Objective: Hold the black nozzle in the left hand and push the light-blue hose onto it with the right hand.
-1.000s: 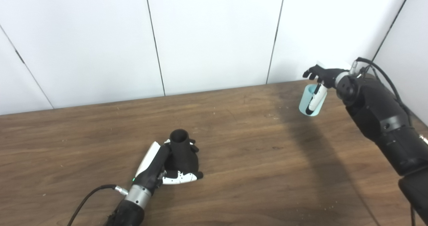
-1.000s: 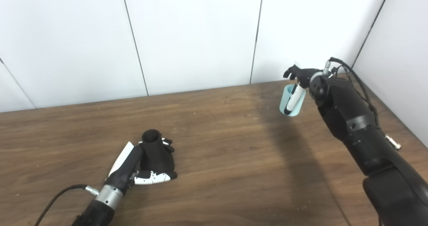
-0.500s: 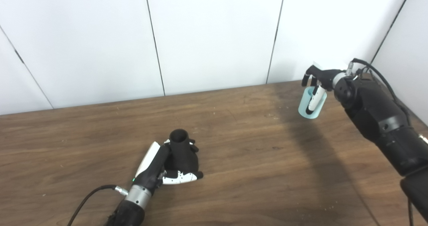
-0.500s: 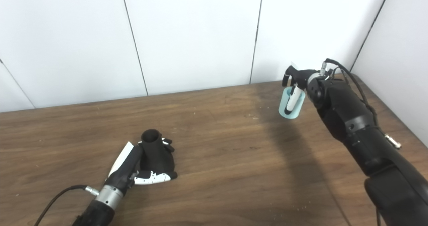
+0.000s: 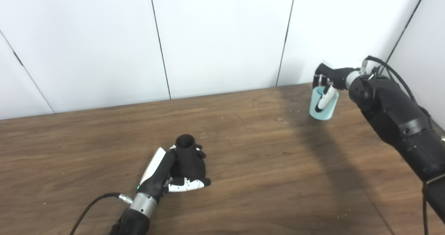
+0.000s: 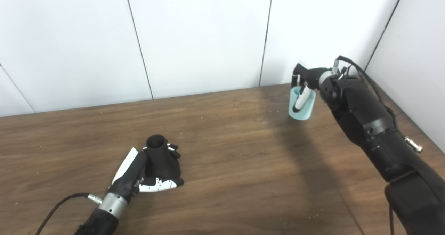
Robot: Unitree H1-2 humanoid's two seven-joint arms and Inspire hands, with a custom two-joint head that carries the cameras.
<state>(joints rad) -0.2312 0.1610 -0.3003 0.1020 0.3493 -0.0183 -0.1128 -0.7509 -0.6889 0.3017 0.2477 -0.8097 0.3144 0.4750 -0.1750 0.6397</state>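
At the near left of the wooden table [image 5: 243,151], the left hand [image 5: 175,174] is wrapped around the broad base of the black nozzle [image 5: 187,156], which stands upright with its open round mouth facing up. The nozzle looks rigid, a hard moulded piece, so a firm clasp low on the flared body should keep it from twisting while leaving the neck bare to receive the hose.

Well apart, at the far right near the wall, the right hand [image 6: 306,83] grasps the light-blue hose [image 6: 301,105], a short wide sleeve, with the thumb against its near outside and the fingers behind it. Whether its lower end touches the table or hangs just above it is hard to tell from here. It seems light and probably somewhat pliable (thin-walled, so it may squash oval if pinched hard). For the push it is best held by the outer wall near the top, keeping the lower opening round and clear.
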